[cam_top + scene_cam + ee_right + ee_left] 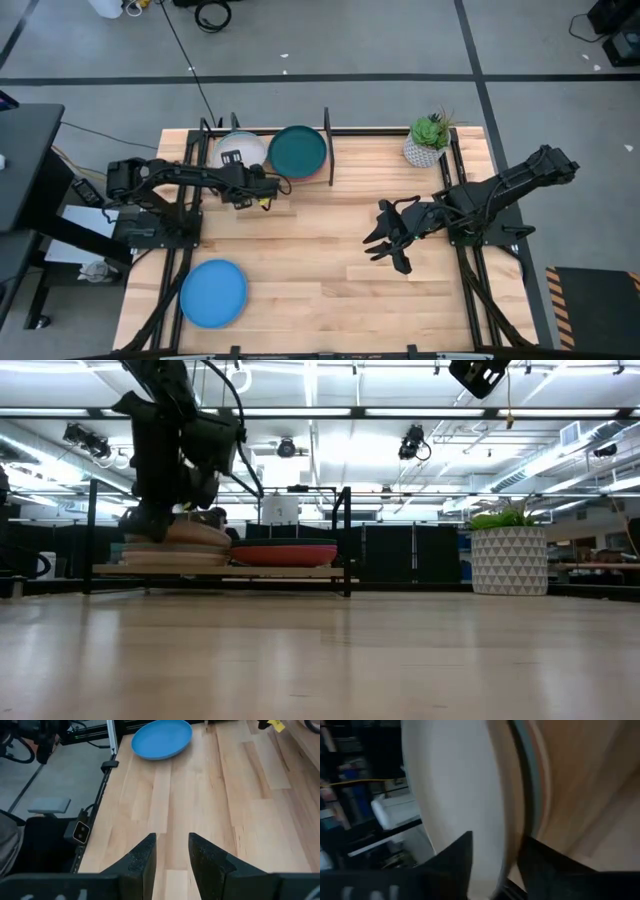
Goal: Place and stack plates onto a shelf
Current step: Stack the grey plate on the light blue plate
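While the left tool (243, 190) is letting go of the cream plate (240, 150) at the shelf (327, 150), the right tool (385, 243) hovers slightly apart; the blue plate (213, 293) lies on the counter (330, 280).

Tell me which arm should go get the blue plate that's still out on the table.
Probably left. The right gripper hangs free over the tabletop, and its wrist view already faces the blue plate, but the plate lies on the left arm's side. The left gripper is letting go of the cream plate at the shelf.
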Available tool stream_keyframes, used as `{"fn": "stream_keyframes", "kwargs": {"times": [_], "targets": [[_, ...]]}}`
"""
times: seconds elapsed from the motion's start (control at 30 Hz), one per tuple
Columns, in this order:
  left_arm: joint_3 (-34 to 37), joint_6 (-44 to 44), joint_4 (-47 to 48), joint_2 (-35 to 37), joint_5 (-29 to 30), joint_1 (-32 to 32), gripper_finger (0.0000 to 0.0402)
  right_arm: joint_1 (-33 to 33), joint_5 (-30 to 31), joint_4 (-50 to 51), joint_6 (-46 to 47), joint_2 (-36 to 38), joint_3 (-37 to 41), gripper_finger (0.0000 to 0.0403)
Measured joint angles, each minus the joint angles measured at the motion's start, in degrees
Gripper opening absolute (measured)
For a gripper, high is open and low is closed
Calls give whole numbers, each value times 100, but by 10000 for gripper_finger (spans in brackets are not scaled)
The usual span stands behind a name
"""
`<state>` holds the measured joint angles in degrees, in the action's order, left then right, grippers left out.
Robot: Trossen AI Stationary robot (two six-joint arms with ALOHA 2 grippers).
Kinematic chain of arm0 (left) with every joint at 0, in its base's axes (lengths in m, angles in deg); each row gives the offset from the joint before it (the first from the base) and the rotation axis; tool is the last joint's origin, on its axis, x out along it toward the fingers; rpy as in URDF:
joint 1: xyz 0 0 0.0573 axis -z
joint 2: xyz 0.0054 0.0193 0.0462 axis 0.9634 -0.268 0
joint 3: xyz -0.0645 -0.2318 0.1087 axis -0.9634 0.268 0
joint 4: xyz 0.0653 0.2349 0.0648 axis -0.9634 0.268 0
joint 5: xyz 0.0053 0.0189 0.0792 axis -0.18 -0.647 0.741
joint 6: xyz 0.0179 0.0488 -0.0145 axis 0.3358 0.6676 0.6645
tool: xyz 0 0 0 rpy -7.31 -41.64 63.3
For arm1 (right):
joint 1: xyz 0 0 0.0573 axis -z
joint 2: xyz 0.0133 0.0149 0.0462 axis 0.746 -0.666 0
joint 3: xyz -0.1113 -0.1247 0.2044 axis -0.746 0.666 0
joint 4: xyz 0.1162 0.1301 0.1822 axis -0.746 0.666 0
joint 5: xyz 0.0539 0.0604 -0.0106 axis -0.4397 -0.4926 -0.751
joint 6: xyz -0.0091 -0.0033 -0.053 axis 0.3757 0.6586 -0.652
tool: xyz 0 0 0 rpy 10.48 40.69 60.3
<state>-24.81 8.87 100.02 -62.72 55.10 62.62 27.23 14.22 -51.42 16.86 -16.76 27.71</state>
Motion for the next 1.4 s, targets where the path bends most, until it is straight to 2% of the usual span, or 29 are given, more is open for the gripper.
{"fn": "stream_keyframes", "kwargs": {"times": [0.1,0.2,0.37,0.4,0.5,0.57,0.67,0.77,0.87,1.03,1.17,1.4], "targets": [[-2,54,-9,256,-332,0,185,0,0,0,11,0,0,121],[-2,2,3,676,-888,-2,209,0,0,0,9,0,0,121],[-2,-134,-177,1529,-2689,103,210,0,0,-3,-13,-3,3,121],[-2,-154,-258,1667,-2885,175,207,0,0,-68,-39,-20,23,121],[-2,-439,-422,1984,-2942,457,197,2,0,-340,-146,-76,164,121],[-2,-602,-496,2129,-2706,677,190,2,-2,-592,-210,-97,295,121],[-7,-1056,-509,2171,-1465,961,180,6,0,-890,-473,-92,455,121],[-9,-1318,-654,2098,-531,1052,170,26,-2,-1049,-663,-90,457,121],[12,-1448,-703,1950,-45,1026,163,24,-4,-1108,-839,-90,457,121],[9,-1292,-718,1433,106,899,156,25,-27,-1105,-1015,-90,457,121],[11,-970,-573,794,525,887,155,24,-62,-1144,-1101,-90,455,121],[5,-654,-454,5,542,684,155,4,-206,-1165,-1103,-90,455,121]]}}
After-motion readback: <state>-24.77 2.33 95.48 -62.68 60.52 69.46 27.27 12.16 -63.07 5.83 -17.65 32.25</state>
